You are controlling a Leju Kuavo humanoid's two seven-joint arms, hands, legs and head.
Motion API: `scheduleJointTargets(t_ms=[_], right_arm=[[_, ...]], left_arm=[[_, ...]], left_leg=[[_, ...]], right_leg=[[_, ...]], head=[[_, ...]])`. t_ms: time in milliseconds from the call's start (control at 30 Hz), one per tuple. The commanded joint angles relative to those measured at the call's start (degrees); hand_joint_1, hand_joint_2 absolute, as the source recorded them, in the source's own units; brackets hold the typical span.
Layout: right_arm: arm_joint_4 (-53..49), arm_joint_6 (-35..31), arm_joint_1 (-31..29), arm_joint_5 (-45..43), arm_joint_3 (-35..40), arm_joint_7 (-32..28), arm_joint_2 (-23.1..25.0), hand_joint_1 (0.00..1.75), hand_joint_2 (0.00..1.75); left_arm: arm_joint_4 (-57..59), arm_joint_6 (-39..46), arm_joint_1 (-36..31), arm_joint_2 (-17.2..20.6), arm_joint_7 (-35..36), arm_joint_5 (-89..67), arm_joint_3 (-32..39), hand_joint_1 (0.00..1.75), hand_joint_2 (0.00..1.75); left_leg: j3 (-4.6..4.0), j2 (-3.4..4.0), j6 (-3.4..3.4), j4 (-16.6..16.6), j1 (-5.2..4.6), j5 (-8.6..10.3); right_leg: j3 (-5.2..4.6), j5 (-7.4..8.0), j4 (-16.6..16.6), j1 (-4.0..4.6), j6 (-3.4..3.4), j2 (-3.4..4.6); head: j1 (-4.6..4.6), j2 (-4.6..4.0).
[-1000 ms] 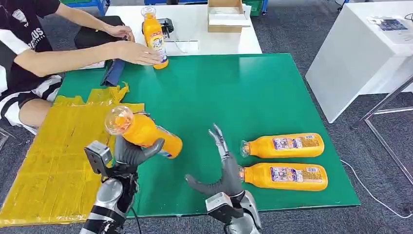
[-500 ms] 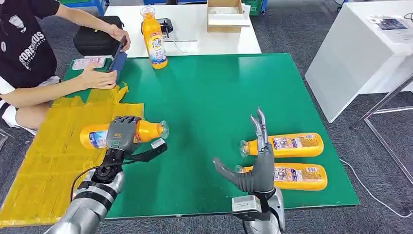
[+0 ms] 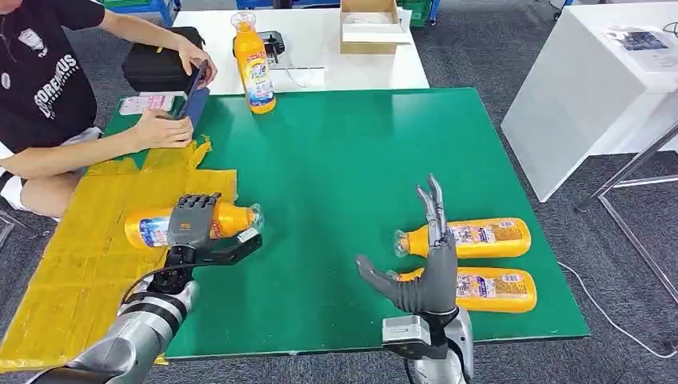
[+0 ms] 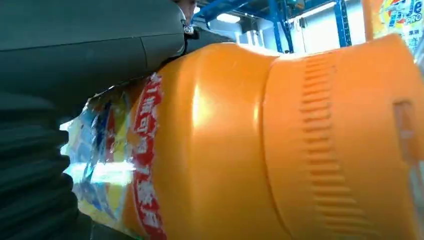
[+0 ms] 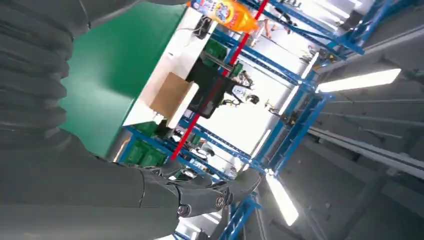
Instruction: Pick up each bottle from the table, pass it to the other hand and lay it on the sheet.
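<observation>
Head view: the held orange detergent bottle (image 3: 192, 225) is now carried slightly lower and further toward 9 o'clock than 0.5 s ago, so that most of its body lies over the yellow sheet (image 3: 88, 264) while its clear cap end projects past the sheet's edge over the green table (image 3: 352, 144). The bottle is turned on its side, cap toward 3 o'clock. From this it is judged that the handover is done and the laying-down step is near its end; whether the bottle already touches the sheet cannot be told. The left hand (image 3: 196, 232) is wrapped over the bottle's middle, fingers across the top and the thumb reaching under toward the cap. The right hand (image 3: 428, 264) is held upright and spread, with nothing in it, at the table's 5 o'clock area, just in front of 2 lying bottles (image 3: 468, 238), which are judged the next to be picked. A 4th, standing bottle (image 3: 253, 60) is left at 11 o'clock, near a seated person's hands (image 3: 164, 128), which have been drawn back to a phone.

Left wrist view: the held bottle's orange body and red-and-blue label fill the frame; the grey thumb is pressed against it.

Right wrist view: the spread dark fingers (image 5: 220, 192) are seen holding nothing; the table and the standing bottle lie beyond.
</observation>
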Motion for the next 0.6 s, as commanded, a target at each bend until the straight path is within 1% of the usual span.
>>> scheduleJointTargets(t_ms=[33, 67, 100, 167, 200, 267, 300, 333, 367, 400, 433, 467, 500, 533, 567, 600], right_arm=[[8.4, 0.14, -4.69, 7.58, -1.59, 6.27, -3.49, 0.0, 1.75], [9.9, 0.65, -5.69, 9.32, -1.92, 8.01, -4.2, 0.0, 1.75], [9.89, 0.64, -5.85, 9.31, -2.08, 7.99, -4.35, 0.0, 1.75], [12.06, 0.68, -7.39, 13.27, -3.44, 11.48, -5.66, 0.0, 1.75], [12.23, 0.72, -7.62, 13.27, -4.0, 11.47, -5.71, 0.0, 1.75], [13.1, 1.49, -8.43, 15.57, -4.54, 13.08, -6.59, 0.0, 1.75], [14.27, 1.93, -9.37, 18.09, -4.84, 14.66, -7.59, 0.0, 1.75], [14.34, 1.91, -9.52, 17.97, -5.13, 14.57, -7.82, 0.0, 1.75], [16.43, 2.76, -10.99, 22.02, -4.99, 16.87, -9.17, 0.0, 1.75], [16.83, 2.86, -11.35, 22.97, -4.95, 17.32, -9.46, 0.0, 1.75], [18.07, 2.85, -12.29, 24.65, -5.13, 17.92, -10.31, 0.0, 1.75], [19.3, 2.76, -13.13, 27.72, -5.15, 19.7, -10.89, 0.0, 1.75], [20.22, 2.96, -13.95, 29.53, -5.11, 20.52, -11.57, 0.0, 1.75], [20.22, 2.96, -13.95, 29.53, -5.11, 20.52, -11.57, 0.0, 1.75], [21.28, 3.55, -14.89, 30.01, -5.3, 20.44, -12.32, 0.0, 1.75], [22.27, 3.05, -15.71, 32.36, -5.28, 21.36, -13.12, 0.0, 1.75]], left_arm=[[5.17, -1.61, -0.37, -1.47, -3.32, 2.22, 5.03, 0.0, 1.75], [5.12, -2.04, -0.06, -1.58, -3.94, 2.7, 5.35, 0.0, 1.75], [5.11, -1.95, 0.05, -1.59, -3.97, 2.72, 5.36, 0.0, 1.75], [4.02, -0.79, 1.05, -2.01, -5.9, 4.56, 6.45, 0.0, 1.75], [3.84, -0.83, 1.21, -2.03, -6.07, 4.62, 6.54, 0.0, 1.75], [2.5, 0.61, 2.02, -2.38, -7.87, 5.73, 6.88, 0.0, 1.75], [0.71, 1.72, 3.07, -3.05, -13.01, 9.77, 7.69, 0.0, 1.75], [0.65, 1.73, 3.22, -3.11, -13.12, 9.86, 7.7, 0.0, 1.75], [-6.91, 3.87, 5.99, -3.86, -16.17, 10.12, 8.4, 0.0, 1.75], [-9.19, 3.87, 7.04, -4.51, -17.63, 10.47, 9.28, 0.0, 1.75], [-12.62, 3.87, 8.25, -5.87, -19.76, 12.4, 10.39, 0.0, 1.75], [-18.36, 3.87, 10.02, -7.97, -24.07, 13.37, 13.78, 0.0, 1.75], [-24.0, 3.87, 11.44, -10.85, -29.42, 15.07, 17.4, 0.0, 1.75], [-24.0, 3.87, 11.44, -10.85, -29.42, 15.07, 17.4, 0.0, 1.75], [-29.8, 3.87, 12.28, -13.93, -34.2, 16.3, 20.52, 0.0, 1.75], [-35.59, 3.87, 12.74, -17.41, -38.64, 14.24, 24.94, 0.0, 1.75]], left_leg=[[0.25, -0.09, -0.01, -0.1, 0.05, -0.03], [0.23, -0.04, -0.01, -0.1, 0.03, -0.01], [0.22, -0.03, 0.0, -0.11, 0.01, -0.01], [0.28, -0.04, 0.0, -0.12, 0.03, -0.01], [0.37, -0.07, -0.01, -0.17, 0.04, -0.02], [0.27, -0.04, 0.0, -0.11, 0.02, -0.02], [0.25, -0.03, 0.0, -0.1, 0.0, -0.01], [0.33, -0.06, -0.01, -0.13, 0.0, -0.03], [0.28, -0.04, 0.0, -0.11, -0.01, -0.02], [0.22, -0.06, -0.01, -0.09, -0.01, -0.01], [0.31, -0.02, 0.0, -0.12, -0.01, -0.04], [0.23, -0.05, 0.01, -0.08, -0.02, -0.03], [0.15, -0.06, 0.0, -0.04, -0.01, -0.02], [0.18, -0.14, 0.02, -0.02, 0.0, -0.04], [0.08, -0.18, 0.02, 0.02, -0.02, -0.02], [0.12, -0.29, 0.04, 0.06, 0.01, -0.05]], right_leg=[[0.25, 0.01, -0.12, 0.01, -0.05, 0.22], [0.21, 0.01, -0.1, -0.01, -0.03, 0.21], [0.22, 0.02, -0.1, -0.02, -0.02, 0.18], [0.3, 0.03, -0.14, -0.02, -0.02, 0.22], [0.39, 0.03, -0.19, -0.02, -0.04, 0.3], [0.31, 0.02, -0.11, -0.03, -0.02, 0.21], [0.27, 0.02, -0.09, -0.05, -0.01, 0.19], [0.36, 0.01, -0.12, -0.06, -0.03, 0.25], [0.32, 0.02, -0.11, -0.06, -0.01, 0.21], [0.27, 0.01, -0.08, -0.05, -0.01, 0.15], [0.33, 0.03, -0.14, -0.06, -0.02, 0.3], [0.28, 0.03, -0.11, -0.05, 0.0, 0.21], [0.21, 0.03, -0.06, -0.04, 0.0, 0.13], [0.25, 0.01, -0.08, -0.04, 0.0, 0.16], [0.15, 0.01, -0.05, -0.04, 0.02, 0.06], [0.24, -0.01, -0.07, -0.02, 0.02, 0.07]], head=[[0.0, 0.0], [0.0, 0.0], [0.0, 0.0], [0.02, 0.0], [0.0, 0.0], [0.0, 0.0], [0.0, 0.0], [0.0, 0.0], [0.0, 0.0], [0.0, 0.0], [-0.02, 0.0], [0.02, 0.0], [-0.02, 0.0], [-0.07, 0.0], [0.0, 0.0], [0.02, 0.0]])
